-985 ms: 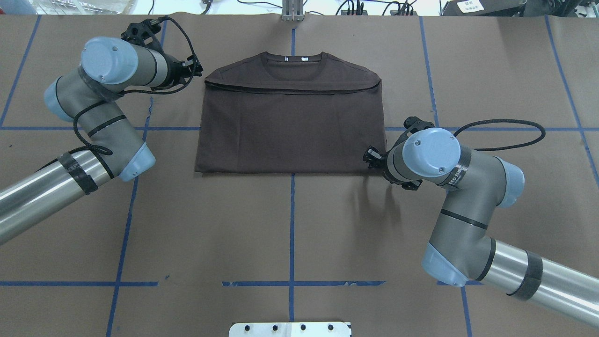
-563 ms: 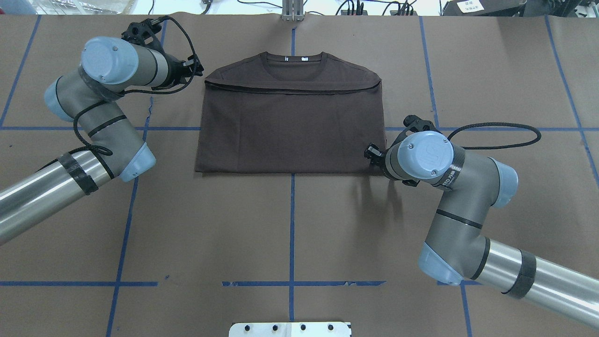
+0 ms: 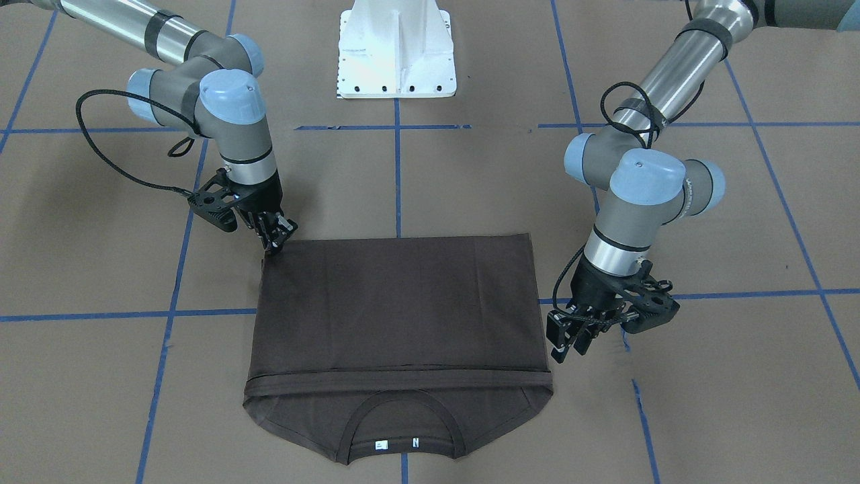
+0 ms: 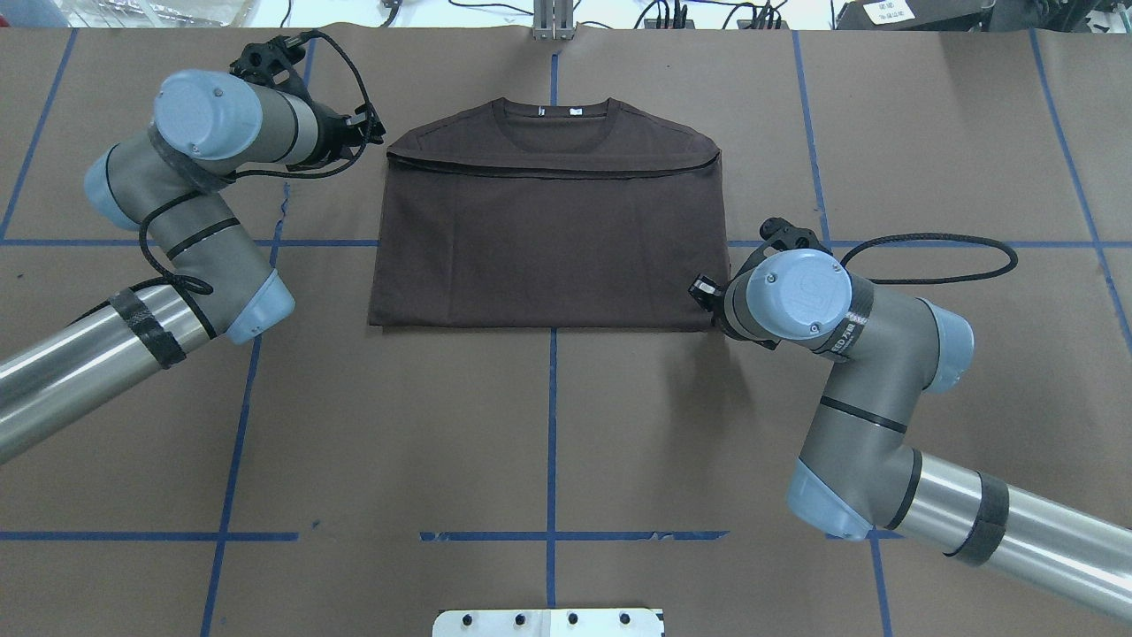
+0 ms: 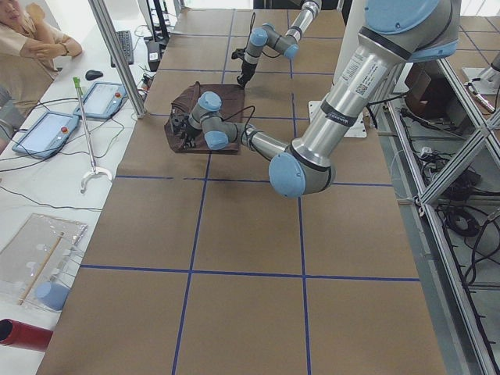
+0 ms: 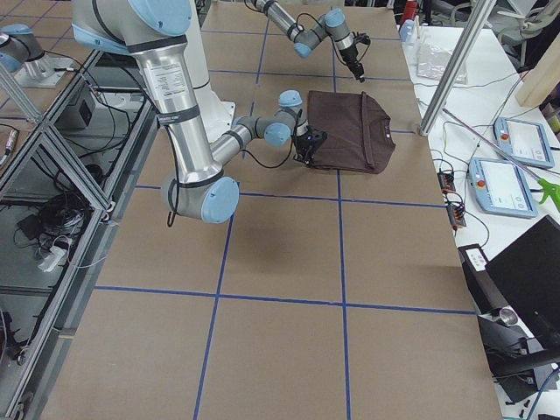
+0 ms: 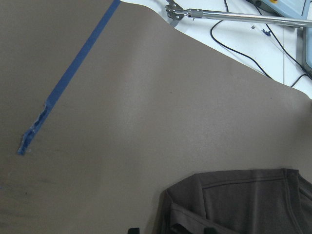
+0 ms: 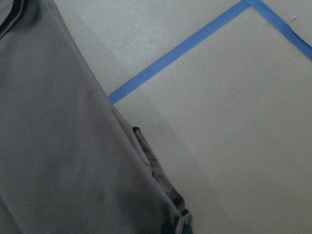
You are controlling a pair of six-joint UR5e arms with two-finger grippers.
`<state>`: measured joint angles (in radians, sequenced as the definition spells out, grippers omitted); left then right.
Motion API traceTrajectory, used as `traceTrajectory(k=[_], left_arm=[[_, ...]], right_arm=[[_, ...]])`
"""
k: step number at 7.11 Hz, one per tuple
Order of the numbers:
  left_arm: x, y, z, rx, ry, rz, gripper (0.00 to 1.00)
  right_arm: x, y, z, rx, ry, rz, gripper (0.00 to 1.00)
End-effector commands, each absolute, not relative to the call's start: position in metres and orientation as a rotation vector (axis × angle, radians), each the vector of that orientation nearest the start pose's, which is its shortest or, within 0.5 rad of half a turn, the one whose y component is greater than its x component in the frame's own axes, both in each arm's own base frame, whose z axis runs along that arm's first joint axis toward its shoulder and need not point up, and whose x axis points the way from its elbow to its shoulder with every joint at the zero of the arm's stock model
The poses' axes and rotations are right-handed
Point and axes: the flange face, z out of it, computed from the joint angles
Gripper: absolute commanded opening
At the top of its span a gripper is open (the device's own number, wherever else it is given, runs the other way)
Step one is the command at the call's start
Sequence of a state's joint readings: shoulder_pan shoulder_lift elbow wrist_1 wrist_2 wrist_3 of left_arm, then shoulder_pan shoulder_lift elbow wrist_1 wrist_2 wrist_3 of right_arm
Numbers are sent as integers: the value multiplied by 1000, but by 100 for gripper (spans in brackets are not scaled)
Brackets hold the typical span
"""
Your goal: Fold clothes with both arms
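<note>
T-shirt (image 4: 548, 248): folded once crosswise, flat at mid-table (image 4: 548, 425), with the collar (image 3: 402, 430) at the end away from the robot and the fold line on the robot's side. The hem lies just short of the collar.

Left gripper (image 3: 568, 339): beside the shirt's edge near the hem corner.
- The front view shows its fingers apart and held just off the cloth.
- The left wrist view confirms this. Two dark fingertips (image 7: 209, 230) sit well apart at the bottom edge, with the shirt's shoulder corner lying between them.
- The overhead view shows only the black wrist hardware here, not the gap.

Right gripper (image 3: 274, 240): at the fold-line corner on the robot's right.
- The front view shows the tips down on that corner, close together.
- The overhead view hides them under the blue-capped wrist.
- The right wrist view shows the corner slightly bunched at the frame's bottom edge, beside a strip of blue tape (image 8: 180, 53).
- No view shows whether cloth is pinched between the fingers, so I cannot tell its state.

The front and overhead views both show the two white neck labels (image 3: 398, 444) clearly. Only the left side view shows a seated person (image 5: 31, 39) at the bench.
</note>
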<state>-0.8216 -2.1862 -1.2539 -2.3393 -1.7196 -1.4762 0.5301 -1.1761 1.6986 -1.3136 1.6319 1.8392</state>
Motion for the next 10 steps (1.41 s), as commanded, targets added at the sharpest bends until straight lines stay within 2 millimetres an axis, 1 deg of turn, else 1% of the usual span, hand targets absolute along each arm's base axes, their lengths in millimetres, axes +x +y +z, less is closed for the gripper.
traceTrajectory(k=[1,2,3,4,5,6,7,8,9,10], left_arm=[[428,-633,351,355,1036,-575,54],[428,-633,342,357,1049,-574,54],[442,-607,318,359,1105,-529,52],[458,-580,291,352,1159,-479,52],[456,-563,280,302,1209,-451,52],[455,-555,276,260,1235,-448,53],[456,-546,266,226,1264,-455,53],[451,-536,280,195,1262,-438,53],[442,-523,255,175,1310,-407,54],[417,-486,252,33,1359,-403,54]], right_arm=[[-483,-415,338,12,-857,756,0],[-454,-367,323,-17,-892,708,0],[-409,-311,314,-117,-926,620,0],[-386,-265,309,-313,-927,498,0],[-375,-223,312,-482,-896,376,0],[-392,-184,311,-565,-862,275,50],[-393,-179,314,-573,-850,271,99],[-399,-178,314,-572,-849,271,100],[-366,-222,270,-517,-991,332,100],[-371,-256,259,-457,-1035,390,100]])
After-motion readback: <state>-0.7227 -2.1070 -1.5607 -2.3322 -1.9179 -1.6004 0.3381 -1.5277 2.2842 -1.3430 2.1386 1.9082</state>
